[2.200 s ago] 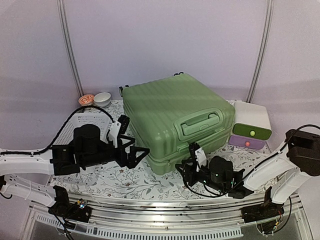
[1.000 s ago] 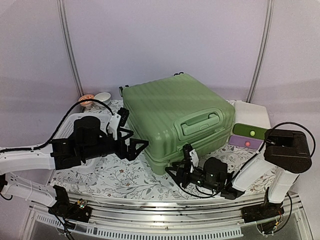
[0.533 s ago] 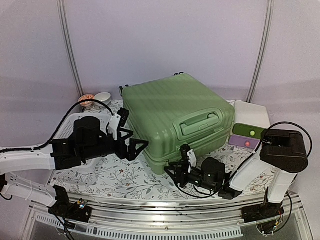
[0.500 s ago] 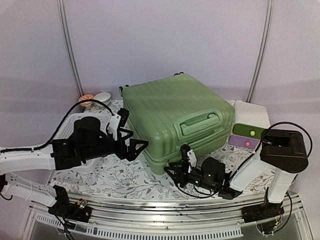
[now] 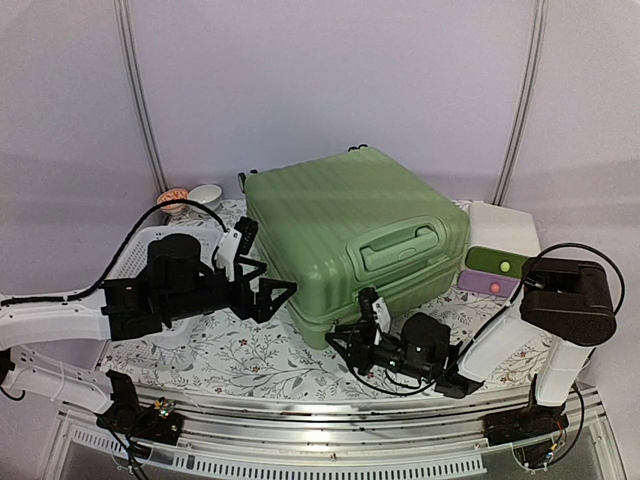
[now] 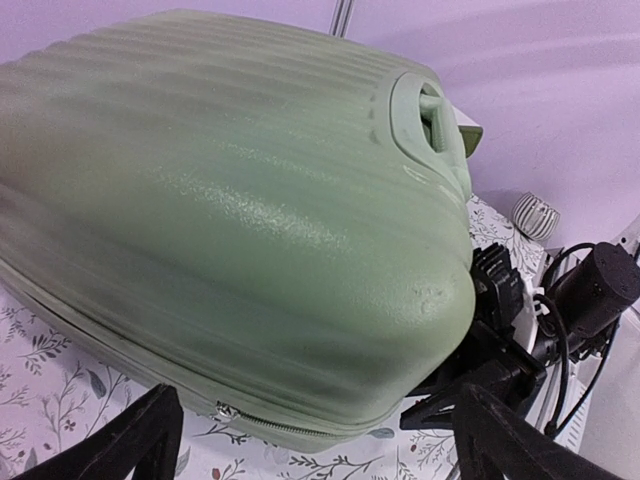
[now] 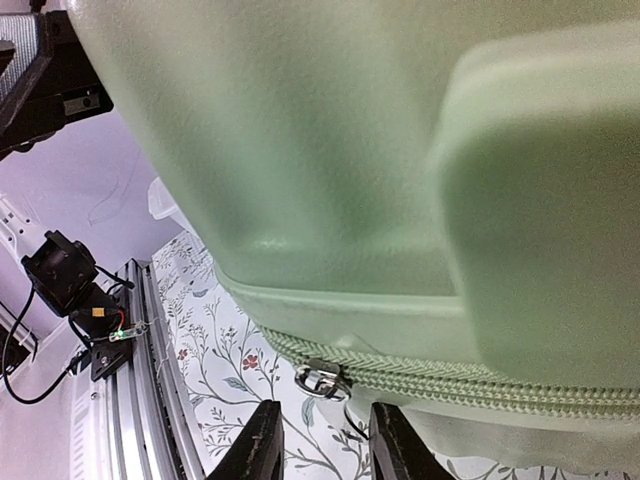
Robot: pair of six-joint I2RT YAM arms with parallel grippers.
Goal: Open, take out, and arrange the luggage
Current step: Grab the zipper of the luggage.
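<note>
Luggage (image 5: 350, 230) fills the right wrist view, where the 2 fingers (image 7: 262, 440) of the right gripper (image 7: 325, 445) stand narrowly parted with bare cloth showing between them, clasping nothing. Just beyond their tips the metal zipper pull (image 7: 322, 380) hangs from the closed zipper (image 7: 450, 385) at the case's near lower edge. The left gripper (image 6: 310, 410) is spread wide and released, its fingers (image 6: 130, 440) on either side of the case's near left corner; whether they touch it I cannot tell. The ribbed green case lies flat and zipped in the middle of the flowered tablecloth (image 5: 250, 360), handle (image 5: 402, 246) facing the near right. A white basket (image 5: 150, 250) sits to its left, 2 small bowls (image 5: 205, 193) behind that. A white, green and purple box (image 5: 505, 262) stands just beside the case's right end.
</note>
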